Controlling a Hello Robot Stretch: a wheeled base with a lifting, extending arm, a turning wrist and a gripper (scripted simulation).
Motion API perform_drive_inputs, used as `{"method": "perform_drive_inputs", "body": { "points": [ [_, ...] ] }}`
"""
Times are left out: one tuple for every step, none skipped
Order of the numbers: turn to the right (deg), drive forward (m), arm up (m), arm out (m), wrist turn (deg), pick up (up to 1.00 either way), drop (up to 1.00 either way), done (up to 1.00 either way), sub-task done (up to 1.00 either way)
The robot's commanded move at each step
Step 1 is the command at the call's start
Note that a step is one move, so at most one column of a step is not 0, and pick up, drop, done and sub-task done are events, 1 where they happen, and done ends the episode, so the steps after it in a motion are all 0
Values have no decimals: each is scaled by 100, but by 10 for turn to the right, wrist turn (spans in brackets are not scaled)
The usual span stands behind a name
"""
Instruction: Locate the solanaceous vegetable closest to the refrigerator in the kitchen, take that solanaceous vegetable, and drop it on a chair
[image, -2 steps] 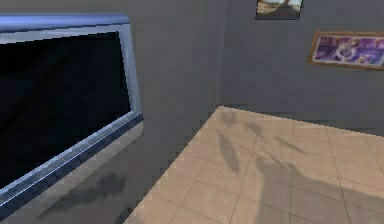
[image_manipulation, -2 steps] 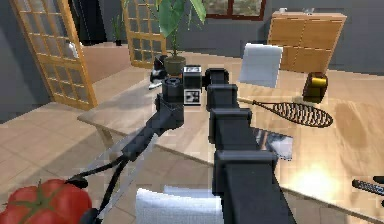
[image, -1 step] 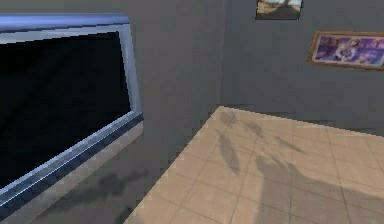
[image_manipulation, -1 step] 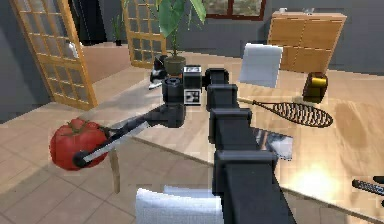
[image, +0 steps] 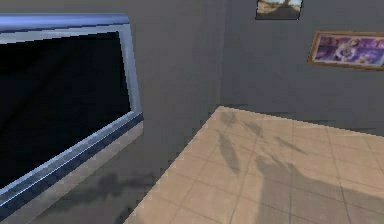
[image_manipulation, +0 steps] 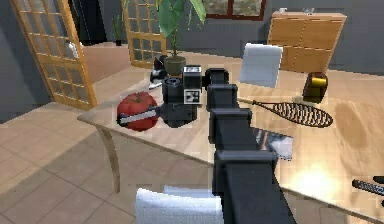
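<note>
In the arm side view a round red thing with a dark green top, tomato-like (image_manipulation: 133, 108), sits at the near left corner of a wooden table (image_manipulation: 340, 150). The dark arm reaches up from the bottom edge across the table. Its gripper (image_manipulation: 153, 106) ends right at the red thing, and a pale band crosses the thing's front. The table lies behind it, so I cannot tell whether the gripper holds anything. A white chair (image_manipulation: 262, 63) stands at the table's far side. Another white chair back (image_manipulation: 180, 207) shows at the bottom edge.
On the table lie a tennis racket (image_manipulation: 296, 113), a potted plant (image_manipulation: 172, 35), a dark-and-yellow object (image_manipulation: 316, 86) and papers (image_manipulation: 278, 144). A wooden cabinet (image_manipulation: 310, 38) and glazed doors (image_manipulation: 55, 55) stand behind. The forward view has a big dark grey-framed panel (image: 60, 95), wall pictures (image: 348, 48) and tiled floor (image: 270, 170).
</note>
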Motion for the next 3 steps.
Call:
{"method": "perform_drive_inputs", "body": {
  "points": [
    [0, 0, 0, 0, 450, 0, 0, 0, 0],
    [0, 0, -30, 0, 0, 0, 0, 0, 0],
    [0, 0, -50, 0, 0, 0, 0, 0, 0]
  ]
}}
